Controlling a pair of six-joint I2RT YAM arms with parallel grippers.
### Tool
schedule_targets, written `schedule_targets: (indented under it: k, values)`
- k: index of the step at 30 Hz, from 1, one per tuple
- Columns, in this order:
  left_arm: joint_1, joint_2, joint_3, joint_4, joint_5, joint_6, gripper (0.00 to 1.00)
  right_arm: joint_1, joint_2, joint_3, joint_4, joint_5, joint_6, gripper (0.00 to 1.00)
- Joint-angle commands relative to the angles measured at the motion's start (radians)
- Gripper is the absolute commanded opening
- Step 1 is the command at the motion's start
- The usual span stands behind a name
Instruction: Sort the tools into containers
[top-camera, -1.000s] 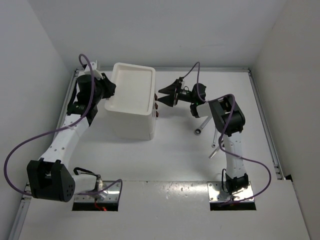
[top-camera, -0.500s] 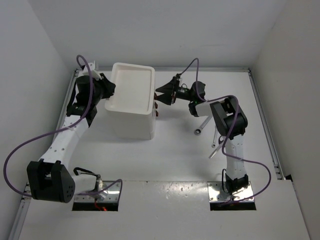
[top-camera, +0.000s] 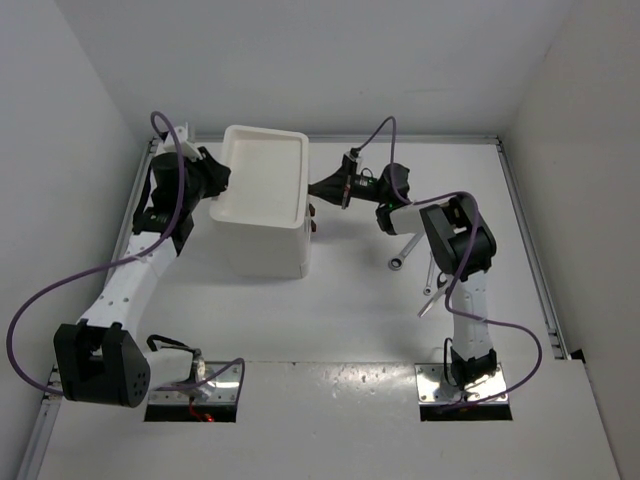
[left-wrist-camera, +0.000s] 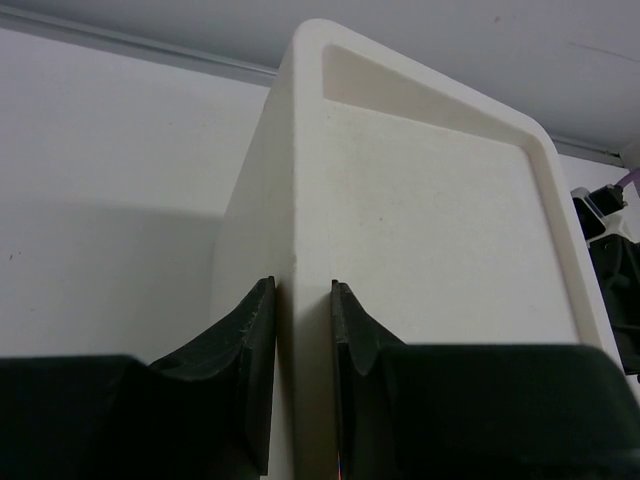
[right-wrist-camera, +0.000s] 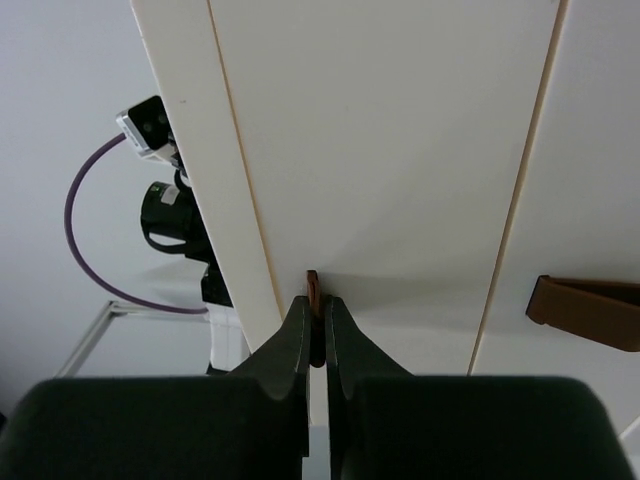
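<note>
The container, a tall white box (top-camera: 262, 232) with a shallow tray top (left-wrist-camera: 430, 220), stands at the back left of the table. My left gripper (top-camera: 221, 181) (left-wrist-camera: 302, 286) is shut on the tray's left rim, one finger on each side of it. My right gripper (top-camera: 317, 190) (right-wrist-camera: 318, 300) reaches in from the right and is shut on the reddish-brown knob (right-wrist-camera: 313, 283) of a white drawer front (right-wrist-camera: 380, 150). Two silver wrenches (top-camera: 404, 254) (top-camera: 430, 292) lie on the table beside the right arm. Another tool lies by them, partly hidden under the arm.
A second brown knob (right-wrist-camera: 585, 308) sits on the neighbouring drawer front. More knobs (top-camera: 314, 226) show down the box's right face. White walls enclose the table on three sides. The right arm's elbow (top-camera: 458, 240) hangs over the wrenches.
My right gripper moved left to the box's drawer face and went from open to shut on a knob. The left gripper stayed clamped on the tray rim.
</note>
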Motion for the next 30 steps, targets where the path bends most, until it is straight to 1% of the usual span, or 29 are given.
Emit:
schedule_targets:
  k: [1, 6, 8, 13, 16, 23, 30]
  values:
    - [0.018, 0.069, -0.118, -0.290, 0.016, -0.057, 0.00, 0.031, -0.088, -0.010, 0.437, 0.002, 0.140, 0.00]
    - [0.053, 0.035, -0.118, -0.290, -0.027, -0.066, 0.00, -0.013, -0.097, -0.019, 0.437, -0.022, 0.130, 0.00]
    - [0.082, 0.011, -0.118, -0.290, -0.027, -0.075, 0.00, -0.045, -0.097, -0.028, 0.447, -0.045, 0.130, 0.00]
    - [0.102, -0.023, -0.118, -0.300, -0.059, -0.075, 0.00, -0.130, -0.097, -0.059, 0.481, -0.079, 0.148, 0.00]
    - [0.124, -0.032, -0.118, -0.300, -0.085, -0.085, 0.00, -0.177, -0.097, -0.088, 0.481, -0.128, 0.148, 0.00]
    - [0.124, -0.032, -0.109, -0.300, -0.105, -0.094, 0.00, -0.266, -0.107, -0.143, 0.481, -0.205, 0.127, 0.00]
    - [0.124, -0.032, -0.100, -0.290, -0.114, -0.094, 0.00, -0.308, -0.096, -0.197, 0.492, -0.237, 0.117, 0.00]
